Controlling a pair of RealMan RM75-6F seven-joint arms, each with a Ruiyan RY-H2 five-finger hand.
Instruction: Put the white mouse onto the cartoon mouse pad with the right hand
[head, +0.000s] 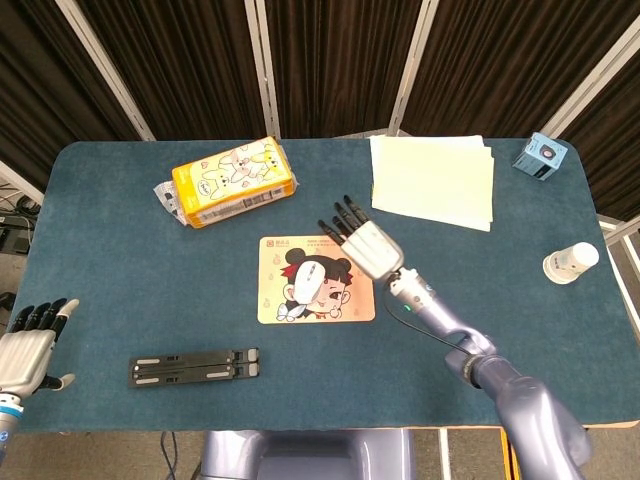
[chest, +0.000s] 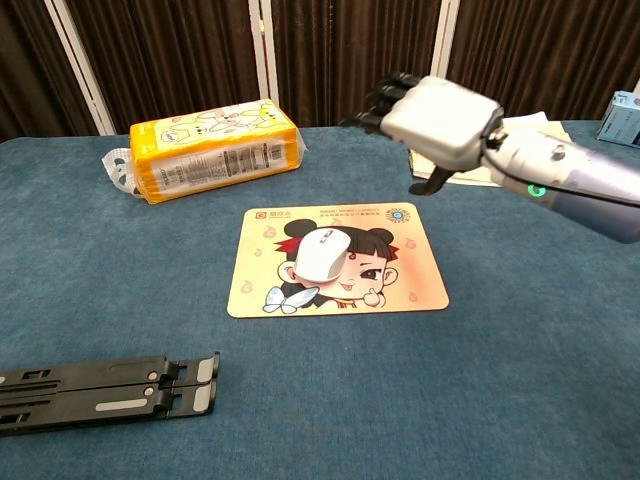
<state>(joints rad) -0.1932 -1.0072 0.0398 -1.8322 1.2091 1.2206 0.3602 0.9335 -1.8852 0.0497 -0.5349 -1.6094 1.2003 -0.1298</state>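
Observation:
The white mouse (head: 306, 286) (chest: 322, 256) lies on the cartoon mouse pad (head: 345, 303) (chest: 400, 280), left of its middle, with nothing touching it. My right hand (head: 362, 240) (chest: 432, 118) hovers above and to the right of the pad, raised off the table, fingers spread and holding nothing. My left hand (head: 28, 345) hovers at the table's front left corner in the head view, fingers apart and empty; the chest view does not show it.
An orange snack pack (head: 232, 181) (chest: 213, 148) lies at the back left. A stack of pale paper (head: 433, 180) (chest: 505, 150) sits back right. A black folded stand (head: 195, 366) (chest: 100, 392) lies front left. A blue box (head: 541, 156) and a white bottle (head: 570, 262) are at the right edge.

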